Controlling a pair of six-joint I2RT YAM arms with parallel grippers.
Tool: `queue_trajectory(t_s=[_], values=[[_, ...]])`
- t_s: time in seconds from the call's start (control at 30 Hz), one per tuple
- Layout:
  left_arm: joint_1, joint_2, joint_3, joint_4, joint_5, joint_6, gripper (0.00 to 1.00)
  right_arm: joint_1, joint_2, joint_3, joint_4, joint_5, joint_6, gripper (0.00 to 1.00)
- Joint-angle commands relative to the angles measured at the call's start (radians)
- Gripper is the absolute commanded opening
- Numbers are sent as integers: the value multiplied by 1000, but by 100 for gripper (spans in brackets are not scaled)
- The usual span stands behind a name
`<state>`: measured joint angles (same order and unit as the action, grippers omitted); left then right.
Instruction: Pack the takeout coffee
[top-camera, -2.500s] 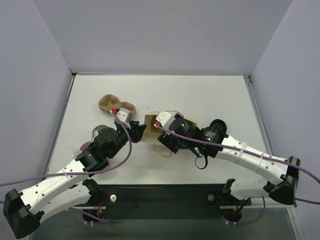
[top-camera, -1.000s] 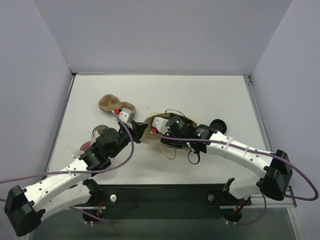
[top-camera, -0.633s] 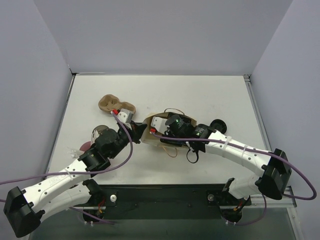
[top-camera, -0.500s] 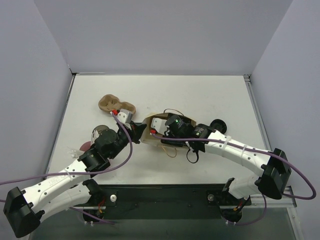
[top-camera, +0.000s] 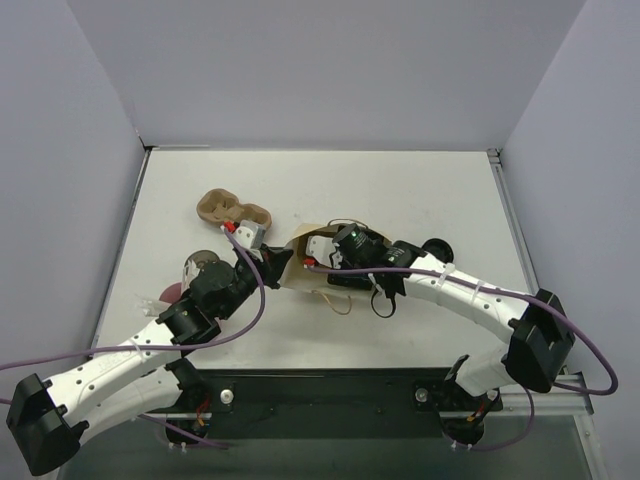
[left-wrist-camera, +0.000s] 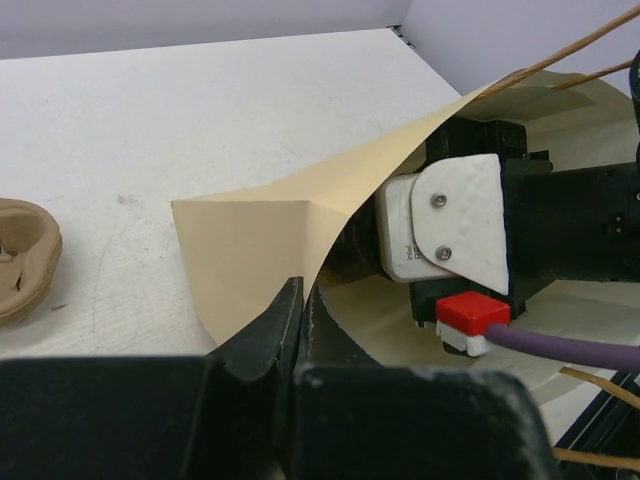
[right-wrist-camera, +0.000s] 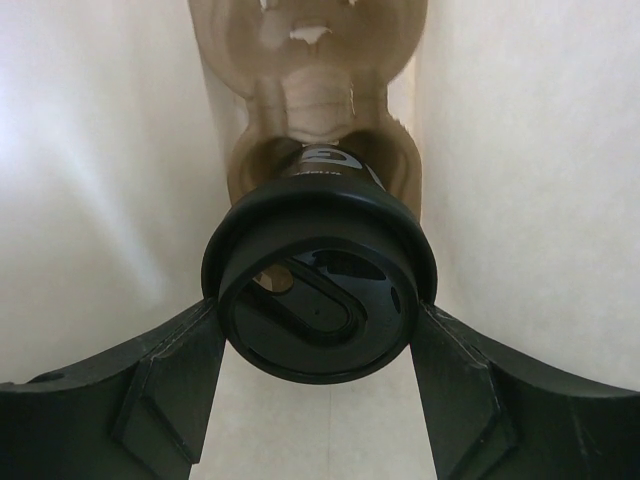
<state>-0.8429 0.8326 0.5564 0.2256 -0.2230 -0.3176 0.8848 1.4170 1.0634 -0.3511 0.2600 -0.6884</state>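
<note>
Takeout coffee (right-wrist-camera: 318, 240): it's inside the paper bag (top-camera: 288, 272). The right wrist view looks straight down on the round dark lid, with pale tan paper on both sides. The black cup body pokes out just beyond the lid.
Right gripper (right-wrist-camera: 318, 312): clamped on the coffee. One black finger (right-wrist-camera: 165, 385) presses each side of the lid rim, so it's a proper grasp. From the top camera the fingers themselves are hidden in the bag's mouth, and only the white wrist block shows there.
Left gripper (left-wrist-camera: 300, 296): pinched tight on the bag's near flap, jaws closed with just the paper edge between them. The flap is pulled up into a peak, so the mouth gapes toward the right arm.
Paper bag: sits mid-table between the two arms. Its string handles stick out at its back and front edges.
Tray (top-camera: 233, 209): the brown pulp two-well one, out on the table (top-camera: 400, 190) just beyond the left gripper, apart from the bag. The left wrist view catches its edge at far left.
Not sure about: there's a brownish moulded shape past the cup in the right wrist view. Honestly can't tell if it's inside the bag or showing through the paper.
</note>
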Motion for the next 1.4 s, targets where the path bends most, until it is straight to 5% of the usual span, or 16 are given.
queue_trajectory(t_s=[0.0, 0.43, 0.97, 1.37], values=[[-4, -15, 11, 15, -1, 14, 0, -30, -3, -14, 58, -24, -36, 39], [-13, -12, 8, 27, -38, 12, 0, -30, 36, -54, 210, -8, -146, 38], [-65, 0, 3, 24, -76, -6, 0, -26, -27, -148, 290, 50, -114, 36], [-71, 23, 43, -6, -111, 12, 0, -52, -85, -152, 323, -51, -70, 35]])
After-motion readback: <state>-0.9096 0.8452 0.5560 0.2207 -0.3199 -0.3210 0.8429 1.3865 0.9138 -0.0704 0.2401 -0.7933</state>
